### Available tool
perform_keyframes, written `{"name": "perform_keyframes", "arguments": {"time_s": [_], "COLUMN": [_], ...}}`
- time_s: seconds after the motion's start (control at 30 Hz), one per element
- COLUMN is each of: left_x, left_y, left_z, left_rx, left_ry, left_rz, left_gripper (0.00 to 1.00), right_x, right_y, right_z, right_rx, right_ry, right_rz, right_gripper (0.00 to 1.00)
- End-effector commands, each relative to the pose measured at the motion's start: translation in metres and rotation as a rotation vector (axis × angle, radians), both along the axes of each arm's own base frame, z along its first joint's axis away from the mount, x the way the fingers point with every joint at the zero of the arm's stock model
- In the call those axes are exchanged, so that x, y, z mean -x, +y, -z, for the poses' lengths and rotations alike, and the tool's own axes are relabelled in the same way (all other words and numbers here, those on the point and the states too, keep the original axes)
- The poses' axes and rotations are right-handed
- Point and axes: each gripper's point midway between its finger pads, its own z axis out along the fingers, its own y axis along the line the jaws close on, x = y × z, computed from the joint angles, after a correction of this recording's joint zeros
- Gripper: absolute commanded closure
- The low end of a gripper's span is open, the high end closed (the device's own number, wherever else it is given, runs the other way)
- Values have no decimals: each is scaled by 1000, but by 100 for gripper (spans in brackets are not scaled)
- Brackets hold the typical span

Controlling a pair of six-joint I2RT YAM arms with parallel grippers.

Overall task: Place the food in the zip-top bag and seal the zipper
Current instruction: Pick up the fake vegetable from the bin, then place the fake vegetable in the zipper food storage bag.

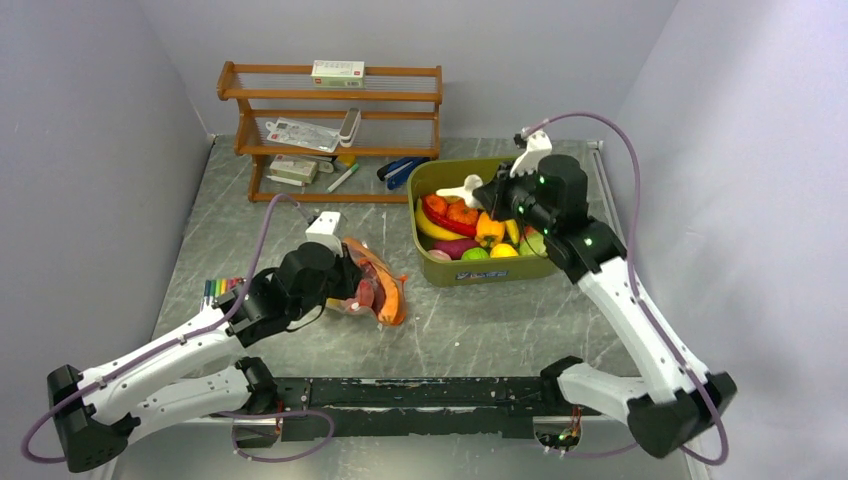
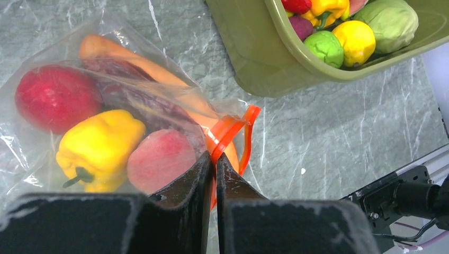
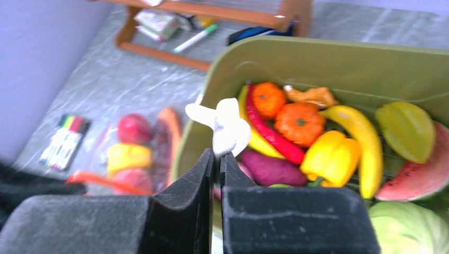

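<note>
Beside the tub, one zip-top bag, five foods inside; left gripper pinches zipper, right gripper one white piece.

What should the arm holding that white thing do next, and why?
Probably carry the white piece left toward the zip-top bag: the right tool pinches it above the green tub, and the left tool pinches the bag's orange zipper.

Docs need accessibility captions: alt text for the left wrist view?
The left gripper is shut on the red-orange zipper of the zip-top bag, which lies on a grey marbled table and holds a yellow pepper, red fruit, pink peach and carrot. An olive-green tub with more food is upper right.
</note>
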Motion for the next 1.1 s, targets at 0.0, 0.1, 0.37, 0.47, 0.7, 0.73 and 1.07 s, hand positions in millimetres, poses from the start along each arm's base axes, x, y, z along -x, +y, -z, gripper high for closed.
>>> {"name": "perform_keyframes", "arguments": {"time_s": [0.0, 0.1, 0.37, 0.47, 0.7, 0.73, 1.07], "left_x": [-9, -11, -17, -17, -16, -15, -6], "left_y": [-1, 0, -1, -5, -12, -13, -15], "left_z": [-30, -39, -43, -42, -38, -37, -33], "left_rx": [77, 124, 85, 90, 93, 92, 119], "left_ry": [-37, -53, -42, -33, -14, -9, 20], "left_rz": [-58, -87, -98, -90, -67, -62, -37], "left_gripper": [93, 93, 93, 93, 93, 93, 93], "right_x": [50, 83, 141, 153, 153, 152, 132], "right_y": [27, 47, 79, 91, 107, 110, 136], "right_z": [-12, -9, 37, 49, 63, 66, 84], "right_rx": [-102, -134, -162, -168, -149, -148, -93], "right_ry": [-9, 7, 113, 112, 80, 78, 17], "right_rz": [-147, -258, -487, -542, -581, -575, -464], "right_gripper": [100, 100, 100, 100, 100, 100, 100]}}
